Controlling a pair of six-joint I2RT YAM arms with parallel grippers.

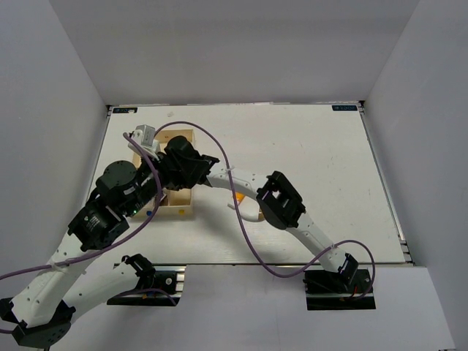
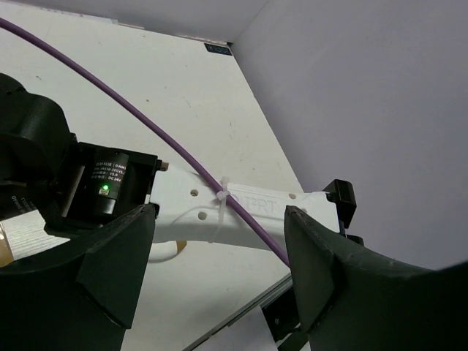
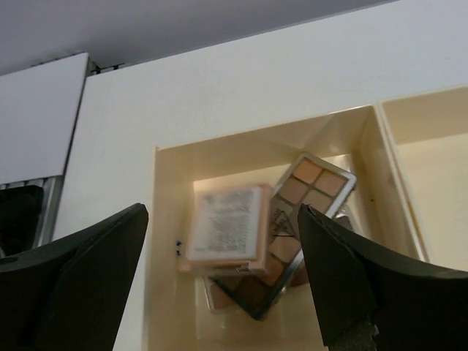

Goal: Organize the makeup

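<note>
1. Tray (image 3: pixel 241 150): pale wood, smooth, satin look.
2. Square compact (image 3: pixel 225 225): peach plastic casing. The top looks like a printed paper label, but it's blurred.
3. Eyeshadow palette (image 3: pixel 311 186): silvery glossy rim, matt powder pans.
4. Table (image 3: pixel 219 88): white, matt, smooth.
5. My right gripper (image 3: pixel 223 216), fingers (image 3: pixel 80 278): dark plastic, matt.
6. Cable (image 2: pixel 146 124): purple, smooth, slight sheen.
7. My right arm's link (image 2: pixel 256 212): white smooth plastic.

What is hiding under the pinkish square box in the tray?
A slim eyeshadow palette with tan and brown squares pokes out beneath the pinkish square compact in the pale wooden tray. The compact covers its left part and anything else below.
</note>
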